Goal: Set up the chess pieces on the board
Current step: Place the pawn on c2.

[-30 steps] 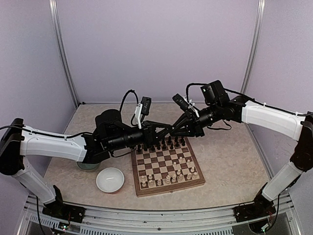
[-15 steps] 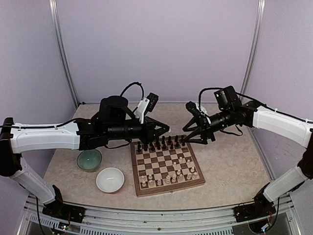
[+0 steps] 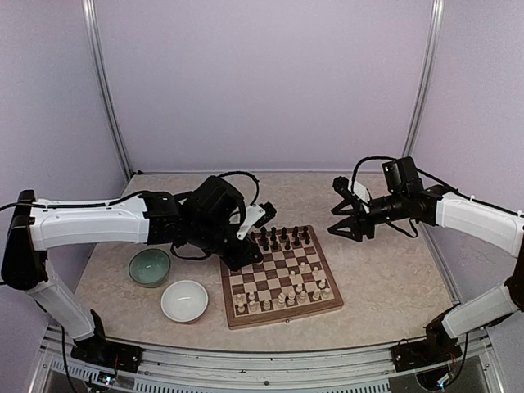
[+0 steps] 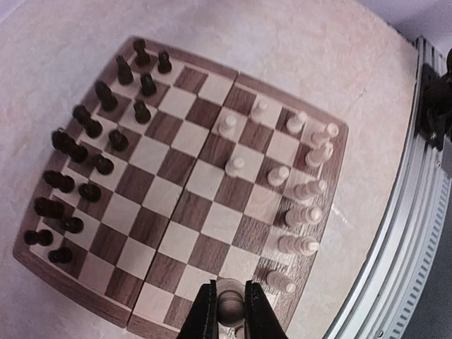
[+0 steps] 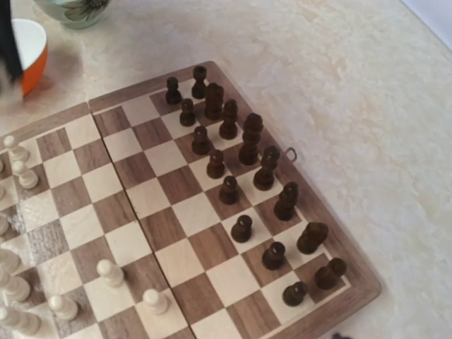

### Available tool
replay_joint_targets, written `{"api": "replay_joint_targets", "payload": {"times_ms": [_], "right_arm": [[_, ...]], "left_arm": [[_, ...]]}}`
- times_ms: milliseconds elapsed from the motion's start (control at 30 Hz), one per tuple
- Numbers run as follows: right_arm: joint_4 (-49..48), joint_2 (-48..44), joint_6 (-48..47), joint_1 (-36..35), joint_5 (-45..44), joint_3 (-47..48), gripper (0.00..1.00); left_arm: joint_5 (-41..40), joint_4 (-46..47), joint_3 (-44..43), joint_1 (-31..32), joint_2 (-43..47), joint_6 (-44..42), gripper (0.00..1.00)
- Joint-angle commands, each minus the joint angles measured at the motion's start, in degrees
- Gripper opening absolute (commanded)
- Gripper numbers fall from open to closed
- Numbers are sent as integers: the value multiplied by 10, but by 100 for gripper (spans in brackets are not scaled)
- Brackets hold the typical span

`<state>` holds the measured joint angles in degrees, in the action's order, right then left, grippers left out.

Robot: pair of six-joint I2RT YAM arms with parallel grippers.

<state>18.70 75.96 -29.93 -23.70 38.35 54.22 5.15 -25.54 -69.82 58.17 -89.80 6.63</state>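
The left gripper (image 4: 228, 293) clamps a cream piece (image 4: 227, 308) over the left edge of the board (image 3: 278, 316), while the right gripper (image 3: 336, 222), jaws apart and empty, hangs beyond its far-right corner.

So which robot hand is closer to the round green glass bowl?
Left. The left gripper hangs just right of the green bowl, over the checkered wooden chessboard's left edge. The right gripper is away past the board's far right corner.

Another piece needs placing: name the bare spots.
Mostly bare: middle rows of the board, between the dark pieces and cream pieces; also the table to its right. Crowded: both end rows, and the bowls at its left.
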Motion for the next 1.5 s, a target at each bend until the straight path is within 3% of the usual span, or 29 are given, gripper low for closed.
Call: {"api": "replay_joint_targets", "payload": {"times_ms": [0, 833, 1467], "right_arm": [[-14, 9, -12, 1, -1, -3, 62], [-6, 5, -29, 1, -4, -9, 63], [-3, 7, -33, 1, -4, -9, 63]], "left_arm": [[-9, -62, -15, 22, -47, -28, 10], [-7, -98, -95, 46, -193, -58, 14], [-12, -115, -100, 53, -212, -57, 19]]}}
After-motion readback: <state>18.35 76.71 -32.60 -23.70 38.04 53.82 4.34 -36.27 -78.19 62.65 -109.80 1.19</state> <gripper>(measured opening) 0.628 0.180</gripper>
